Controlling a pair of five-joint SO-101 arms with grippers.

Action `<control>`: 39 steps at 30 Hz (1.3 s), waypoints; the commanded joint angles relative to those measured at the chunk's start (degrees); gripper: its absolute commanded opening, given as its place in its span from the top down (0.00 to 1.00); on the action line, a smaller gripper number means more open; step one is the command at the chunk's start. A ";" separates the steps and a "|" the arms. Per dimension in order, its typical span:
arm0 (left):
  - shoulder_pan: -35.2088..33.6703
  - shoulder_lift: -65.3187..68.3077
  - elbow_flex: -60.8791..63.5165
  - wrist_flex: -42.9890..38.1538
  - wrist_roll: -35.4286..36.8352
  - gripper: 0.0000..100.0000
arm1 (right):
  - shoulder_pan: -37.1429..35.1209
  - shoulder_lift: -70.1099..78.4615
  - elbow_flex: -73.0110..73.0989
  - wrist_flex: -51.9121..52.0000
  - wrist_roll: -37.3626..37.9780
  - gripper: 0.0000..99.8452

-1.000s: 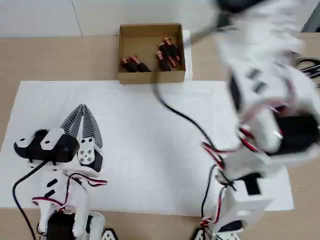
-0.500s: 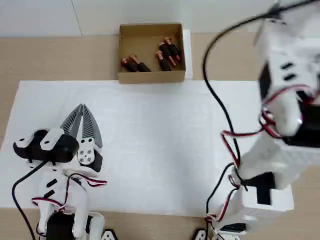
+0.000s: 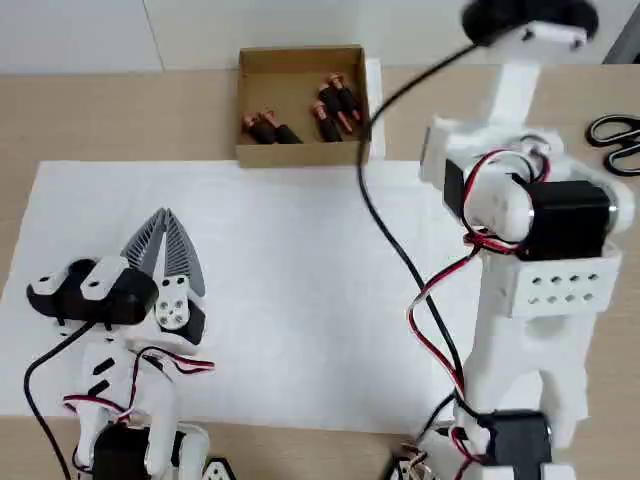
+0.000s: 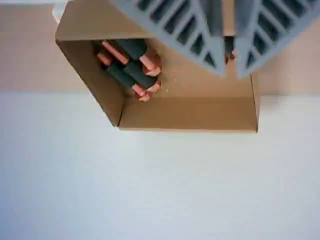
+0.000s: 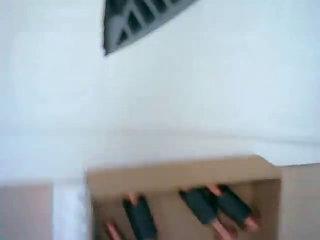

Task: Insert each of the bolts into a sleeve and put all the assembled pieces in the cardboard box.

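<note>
Left gripper [image 3: 165, 215]: grey, ribbed, pressed together, empty, near-left corner of worktop [image 3: 80, 110]; likely idle, work done. Right gripper [image 5: 135, 22]: state cannot be told. Brown cardboard box [image 3: 300, 155], far edge: black-sleeved copper bolts [image 3: 335, 105] stowed inside.

Cardboard box [image 3: 302, 154]: brown, open-topped, sits approx mid-way along tabletop's far edge, sides square w/ it. Inside, assembled pieces [image 3: 335, 104] lie flat on box floor: black sleeves w/ copper-coloured bolt ends poking out. Cluster by wall nearer tabletop's right edge, angled; separate pair [image 3: 266, 128] side by side nr opposite wall.
</note>
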 commanded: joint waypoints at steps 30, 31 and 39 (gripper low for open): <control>-2.81 -0.53 18.07 10.37 -0.62 0.99 | -2.68 -87.96 121.14 -50.07 15.91 0.78; -2.81 -0.53 18.51 10.55 -0.62 0.99 | -2.68 -90.51 122.46 -48.57 15.91 0.78; -2.81 -0.62 18.51 17.14 -11.96 0.99 | -2.68 -86.11 121.93 -34.51 15.82 0.79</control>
